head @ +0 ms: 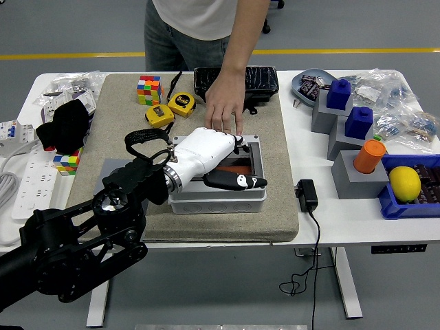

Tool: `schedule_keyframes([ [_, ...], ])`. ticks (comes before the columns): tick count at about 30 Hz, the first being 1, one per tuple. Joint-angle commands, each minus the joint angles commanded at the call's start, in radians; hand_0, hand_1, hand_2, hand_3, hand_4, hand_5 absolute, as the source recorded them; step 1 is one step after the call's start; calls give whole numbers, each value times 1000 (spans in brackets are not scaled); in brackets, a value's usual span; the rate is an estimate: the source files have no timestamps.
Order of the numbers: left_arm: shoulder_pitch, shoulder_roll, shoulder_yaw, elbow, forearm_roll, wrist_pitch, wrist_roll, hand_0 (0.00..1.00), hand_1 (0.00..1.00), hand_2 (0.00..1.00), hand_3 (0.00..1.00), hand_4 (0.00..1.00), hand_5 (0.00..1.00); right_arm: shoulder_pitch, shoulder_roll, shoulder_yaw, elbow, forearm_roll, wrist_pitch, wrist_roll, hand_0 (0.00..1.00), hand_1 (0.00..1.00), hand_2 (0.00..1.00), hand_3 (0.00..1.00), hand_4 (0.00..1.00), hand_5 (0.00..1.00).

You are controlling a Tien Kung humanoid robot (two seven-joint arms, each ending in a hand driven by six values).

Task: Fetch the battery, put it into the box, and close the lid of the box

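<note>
The robot's left arm (pixel 82 234) enters from the lower left corner and reaches up and to the right. Its white left hand (pixel 206 157) lies palm down, fingers extended, with a black thumb (pixel 234 181) pointing right. The right arm is out of view. A person's hand (pixel 225 110) reaches down from the top, fingers spread flat, just beyond the robot's fingertips.
</note>
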Motion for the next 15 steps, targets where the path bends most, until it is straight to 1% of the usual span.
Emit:
schedule_keyframes([
  [2, 18, -11, -40, -12, 0, 49, -49, 292, 615, 674, 724, 998, 998, -1, 1, 2, 0, -1, 0, 0, 916, 886, 829, 847, 998, 998],
  [4, 45, -30, -96, -25, -54, 95, -113, 292, 615, 674, 724, 998, 998, -2, 3, 3, 0, -3, 0, -1, 916, 886, 829, 847, 998, 998],
  [5, 54, -38, -115, -29, -78, 109, -136, 484, 669, 680, 709, 998, 998, -2, 3, 4, 0, -4, 0, -1, 916, 886, 829, 847, 998, 998],
  [6, 73, -51, -151, -35, -117, 129, -172, 484, 669, 680, 709, 998, 998, -3, 5, 5, 0, -4, 0, -1, 916, 886, 829, 847, 998, 998],
  [7, 86, -60, -174, -41, -148, 142, -196, 484, 669, 680, 709, 998, 998, -3, 5, 4, 0, -4, 1, -1, 916, 886, 829, 847, 998, 998],
  [8, 108, -74, -218, -49, -193, 160, -241, 484, 669, 680, 709, 998, 998, -4, 7, 3, 0, -3, 1, -1, 916, 886, 829, 847, 998, 998],
  [10, 144, -93, -291, -65, -277, 182, -317, 484, 669, 680, 709, 998, 998, -6, 8, 2, 0, -2, 2, 0, 916, 886, 829, 847, 998, 998],
  [11, 164, -101, -335, -77, -322, 193, -362, 678, 745, 721, 735, 998, 998, -7, 8, 3, 0, -3, 1, -1, 916, 886, 829, 847, 998, 998],
  [13, 187, -109, -392, -91, -400, 197, -418, 678, 745, 721, 735, 998, 998, -9, 8, 4, 0, -4, 1, -1, 916, 886, 829, 847, 998, 998],
  [15, 215, -114, -444, -105, -477, 191, -461, 678, 745, 721, 735, 998, 998, -11, 9, 4, 0, -4, 2, -1, 916, 886, 829, 847, 998, 998],
])
